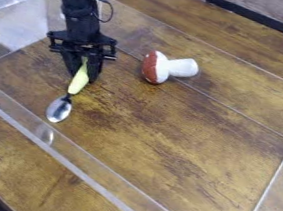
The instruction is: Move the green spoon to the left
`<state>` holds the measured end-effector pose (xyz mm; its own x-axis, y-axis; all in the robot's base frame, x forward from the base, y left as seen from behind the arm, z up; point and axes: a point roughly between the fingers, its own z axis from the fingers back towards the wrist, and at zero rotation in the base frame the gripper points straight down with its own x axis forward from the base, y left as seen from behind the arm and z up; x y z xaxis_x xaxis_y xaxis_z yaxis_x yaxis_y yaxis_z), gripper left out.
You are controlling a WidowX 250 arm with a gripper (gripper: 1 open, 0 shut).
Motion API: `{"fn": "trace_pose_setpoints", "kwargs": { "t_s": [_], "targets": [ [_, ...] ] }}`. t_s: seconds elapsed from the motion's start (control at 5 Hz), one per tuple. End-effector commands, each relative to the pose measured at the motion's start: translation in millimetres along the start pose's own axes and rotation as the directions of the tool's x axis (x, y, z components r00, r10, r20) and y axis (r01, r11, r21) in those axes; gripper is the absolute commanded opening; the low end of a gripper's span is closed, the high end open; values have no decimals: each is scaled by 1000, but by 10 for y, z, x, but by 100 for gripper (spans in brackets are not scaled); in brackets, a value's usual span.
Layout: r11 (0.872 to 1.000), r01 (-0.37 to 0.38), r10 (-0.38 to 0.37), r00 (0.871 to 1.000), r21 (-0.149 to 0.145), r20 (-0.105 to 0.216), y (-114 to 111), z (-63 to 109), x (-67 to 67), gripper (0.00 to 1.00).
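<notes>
In the single camera view, you look down at a wooden table [161, 172] fenced by a low clear plastic wall [117, 190]. Your black robot arm [72, 0] comes in from the upper left and points straight down. Its gripper [81, 62] has its two fingers drawn in tight on the upper end of the green spoon [72, 86], pinching the yellow-green handle. The spoon lies on the wood at a slant, handle toward the gripper and shiny metal bowl nearer the camera, close to the front wall. A toy mushroom [164, 67] with a red-brown cap and white stem lies on its side to the right, apart from the spoon.

As for progress, the grasp looks made, but the spoon appears to rest on the table, not yet lifted. The carry leftward and the release are, by this view, yet to be done.
</notes>
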<state>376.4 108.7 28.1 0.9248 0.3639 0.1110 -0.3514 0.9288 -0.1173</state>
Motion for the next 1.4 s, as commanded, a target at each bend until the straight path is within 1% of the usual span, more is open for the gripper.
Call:
{"fn": "trace_pose_setpoints", "kwargs": {
  "t_s": [0.0,1.2],
  "targets": [
    [1000,16,-16,999,5,34,50,132,55,0],
    [998,64,-65,998,13,26,169,266,77,0]
  ]
}}
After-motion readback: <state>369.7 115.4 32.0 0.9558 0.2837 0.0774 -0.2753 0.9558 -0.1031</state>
